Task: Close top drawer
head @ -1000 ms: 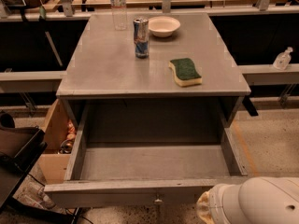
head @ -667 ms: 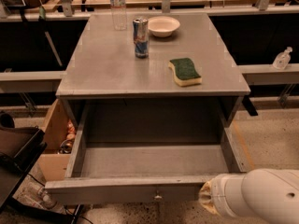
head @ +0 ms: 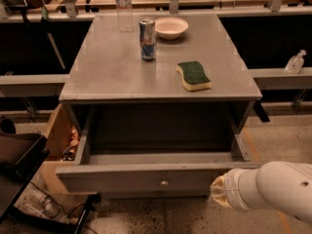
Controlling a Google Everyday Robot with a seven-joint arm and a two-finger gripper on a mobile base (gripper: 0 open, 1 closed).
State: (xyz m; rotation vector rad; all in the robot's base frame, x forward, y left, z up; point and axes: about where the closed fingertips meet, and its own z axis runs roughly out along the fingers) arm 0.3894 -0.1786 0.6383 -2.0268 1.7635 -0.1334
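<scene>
Pictured at 6 o'clock in the frame: the top drawer (head: pixel 122 179), pulled far out of a grey cabinet (head: pixel 112 67), grey floor and side walls exposed. Small round knob (head: pixel 164 183) at the centre of the front panel, facing the camera.

Entering from 5 o'clock, a white robot arm (head: pixel 278 189), tipped by the gripper (head: pixel 219 191), just beside the right end of the drawer front and at 3 o'clock of the knob. Cannot tell whether touching the panel or just clear of it. Cannot tell either whether the fingers are spread or pressed together, with only a pale yellowish tip on show.

On the cabinet top, toward 12 o'clock: an upright drink can (head: pixel 147 39), with a pale bowl (head: pixel 171 27) just beside it at 1 o'clock and a clear plastic bottle (head: pixel 124 6) at 11 o'clock of the can, near the back edge. Well apart from those, at 4 o'clock of the can, a green-and-yellow sponge (head: pixel 193 75), lying flat toward the right front corner, green face up.

At 9 o'clock of the drawer, a cardboard box (head: pixel 56 135) on the floor against the cabinet's left side. At 3 o'clock of the sponge, beyond the cabinet's right edge, a small clear pump bottle (head: pixel 295 62) standing on a grey ledge (head: pixel 278 76).
</scene>
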